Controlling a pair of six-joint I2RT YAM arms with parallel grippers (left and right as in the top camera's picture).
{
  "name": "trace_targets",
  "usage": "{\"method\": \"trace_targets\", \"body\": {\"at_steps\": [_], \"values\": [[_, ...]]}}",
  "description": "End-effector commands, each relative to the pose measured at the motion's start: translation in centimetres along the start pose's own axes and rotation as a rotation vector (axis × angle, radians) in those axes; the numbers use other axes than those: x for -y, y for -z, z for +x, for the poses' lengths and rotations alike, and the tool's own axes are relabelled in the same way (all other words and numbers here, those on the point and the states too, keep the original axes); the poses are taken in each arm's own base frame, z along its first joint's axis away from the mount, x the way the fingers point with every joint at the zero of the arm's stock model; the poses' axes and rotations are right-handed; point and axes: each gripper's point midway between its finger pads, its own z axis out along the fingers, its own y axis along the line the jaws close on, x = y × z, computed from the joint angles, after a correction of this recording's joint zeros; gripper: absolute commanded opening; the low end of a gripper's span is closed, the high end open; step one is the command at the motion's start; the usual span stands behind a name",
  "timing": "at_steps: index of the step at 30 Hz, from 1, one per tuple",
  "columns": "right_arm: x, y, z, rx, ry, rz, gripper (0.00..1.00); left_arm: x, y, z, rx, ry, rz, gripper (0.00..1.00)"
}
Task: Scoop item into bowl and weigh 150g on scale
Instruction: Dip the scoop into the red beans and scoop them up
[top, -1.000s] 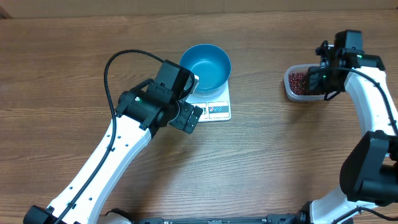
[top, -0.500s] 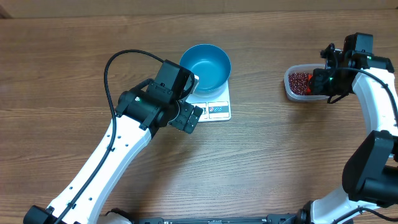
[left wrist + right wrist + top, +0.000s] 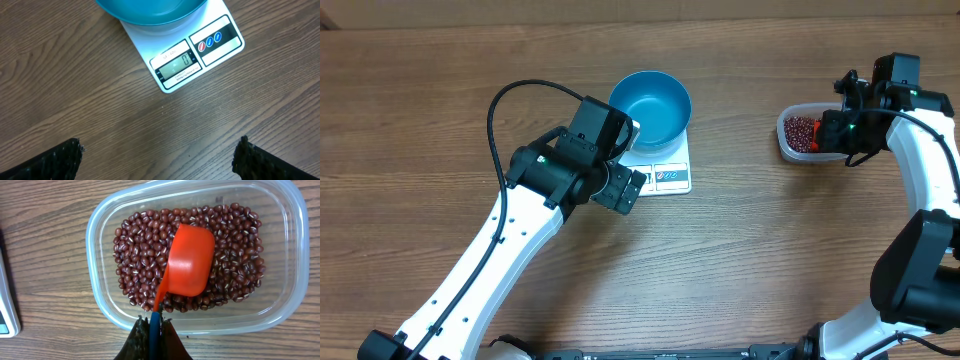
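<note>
Loose, hard beans (image 3: pixel 145 255) filling the right-hand tub (image 3: pixel 298 255) would likely roll, so the orange scoop (image 3: pixel 190 260) suited them. Right fingers (image 3: pixel 170 340) clamped its thin handle; left fingers (image 3: pixel 55 160) stood apart, empty.

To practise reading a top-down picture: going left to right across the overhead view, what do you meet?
Black cable loop → blue bowl → clear tub of beans. The scale is left out; the bowl overlaps it.

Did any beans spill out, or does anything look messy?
Nothing stands out. The beans all lie inside the clear tub with the orange scoop, and the blue bowl sits empty on the scale.
</note>
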Motion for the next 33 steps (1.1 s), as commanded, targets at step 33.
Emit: {"method": "trace_targets", "body": {"at_steps": [33], "values": [[-0.3, -1.9, 1.3, -0.027, -0.138, -0.295, 0.04, 0.2, 0.3, 0.0, 0.009, -0.016, 0.012, 0.99]]}}
